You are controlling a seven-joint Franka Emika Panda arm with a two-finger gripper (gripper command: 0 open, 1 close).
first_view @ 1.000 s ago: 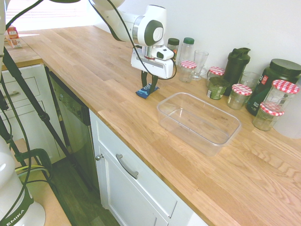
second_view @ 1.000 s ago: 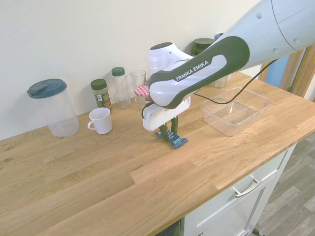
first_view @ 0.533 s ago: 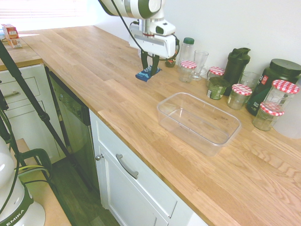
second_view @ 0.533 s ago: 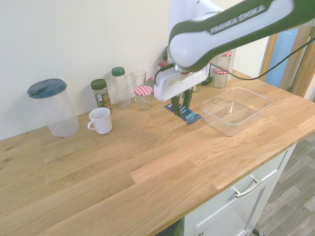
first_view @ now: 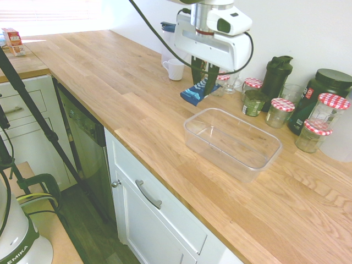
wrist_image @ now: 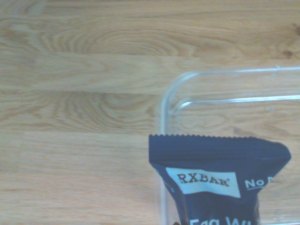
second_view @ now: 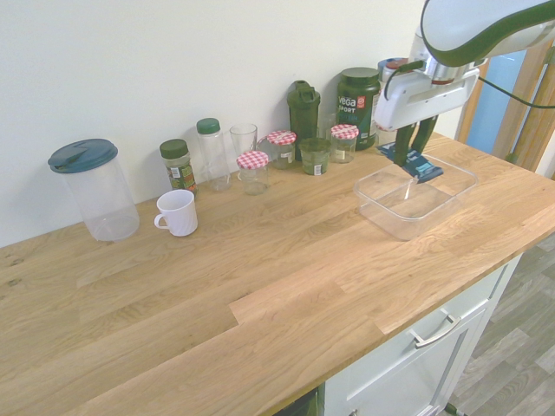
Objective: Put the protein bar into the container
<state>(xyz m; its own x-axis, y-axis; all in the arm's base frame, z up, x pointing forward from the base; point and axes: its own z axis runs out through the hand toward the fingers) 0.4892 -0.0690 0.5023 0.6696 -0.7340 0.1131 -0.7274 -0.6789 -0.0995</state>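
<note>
The white arm's gripper [first_view: 202, 82], clamped shut on the small dark blue wrapped protein bar [first_view: 197, 92], has lifted it off the wooden counter [first_view: 110, 82] and carried it to the near-left corner of the clear shallow plastic container [first_view: 234, 143]; releasing comes next.

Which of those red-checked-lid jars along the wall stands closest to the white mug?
The checked-lid jar beside the empty drinking glass. It stands nearest the white mug; the other checked-lid jars sit further along towards the dark tub.

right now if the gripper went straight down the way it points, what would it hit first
Probably the container: the gripper, shut on the protein bar, hangs over its near end, the bar crossing the rim in the wrist view, so the bar would land first, inside or on the rim.
</note>
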